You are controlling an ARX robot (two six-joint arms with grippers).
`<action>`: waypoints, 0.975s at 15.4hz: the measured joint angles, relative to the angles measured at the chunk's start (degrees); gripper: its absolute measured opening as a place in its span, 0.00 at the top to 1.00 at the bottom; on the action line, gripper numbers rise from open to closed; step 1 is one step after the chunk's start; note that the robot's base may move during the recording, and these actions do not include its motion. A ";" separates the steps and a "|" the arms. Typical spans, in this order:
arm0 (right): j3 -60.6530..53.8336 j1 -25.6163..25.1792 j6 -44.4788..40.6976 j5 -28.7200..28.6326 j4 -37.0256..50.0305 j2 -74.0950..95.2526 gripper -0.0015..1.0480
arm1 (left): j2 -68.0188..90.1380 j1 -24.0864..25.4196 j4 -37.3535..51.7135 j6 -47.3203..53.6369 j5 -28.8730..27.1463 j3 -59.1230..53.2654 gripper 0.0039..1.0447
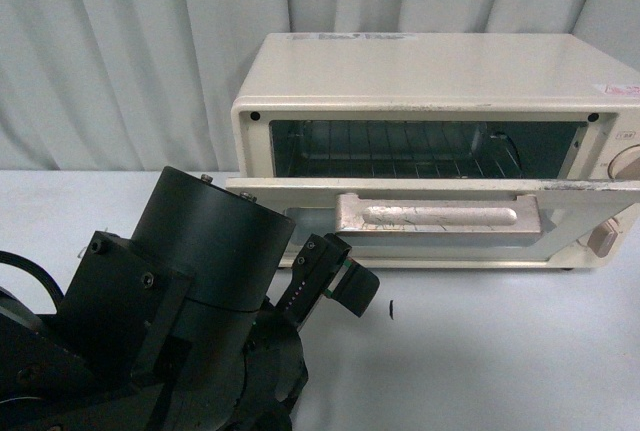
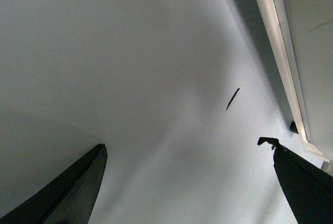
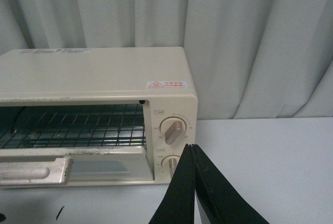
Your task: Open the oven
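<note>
Standing toward the back of the bench (image 1: pixel 500 351), in front of a pale pleated curtain (image 1: pixel 120 51), the oven (image 1: pixel 420 76) is seen with its door (image 1: pixel 290 196) tilted partly open, so that the cavity is exposed. The wire rack (image 1: pixel 400 156) is visible inside, running across the cavity. The beige bar handle (image 1: pixel 440 216) is carried on the door's outer face, and its surface is scuffed. Two round knobs (image 3: pixel 173 130) are set one above the other on the panel at the oven's right end, as shown in the right wrist view.

In the front view the left arm fills the lower left corner, and the left pincer (image 1: pixel 338 281) is held low over the bench, just in front of the door's left part and slightly below its edge; whether it touches the door cannot be told. In the left wrist view its fingers (image 2: pixel 78 193) are spread well apart, with nothing between them but bare bench. A small dark mark (image 1: pixel 392 308) is seen on the bench just beside this pincer.

The right pincer (image 3: pixel 191 151) is shown only in its own wrist view, where its two dark fingers are pressed together with nothing pinched between them. It is held in front of the oven's right end, apart from it, with the lower knob partly hidden behind it.
</note>
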 joint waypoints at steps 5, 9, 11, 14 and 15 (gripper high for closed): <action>-4.26 -4.28 0.13 -4.28 -8.31 -13.79 0.98 | 0.00 0.00 0.00 0.00 0.04 0.00 0.06; -4.26 -4.28 0.13 -4.28 -16.06 -21.55 0.98 | 0.00 0.00 0.02 0.00 0.04 0.00 0.06; -4.26 -4.28 0.13 -4.26 -19.43 -24.92 0.98 | 0.00 0.00 0.00 0.00 0.00 0.00 0.06; -4.28 -4.28 0.13 -4.26 -23.78 -29.38 0.98 | 0.00 0.00 0.00 0.00 0.02 0.00 0.06; -4.28 -4.28 0.13 -4.28 -25.31 -30.93 0.98 | 0.00 0.00 0.00 0.00 0.02 0.00 0.06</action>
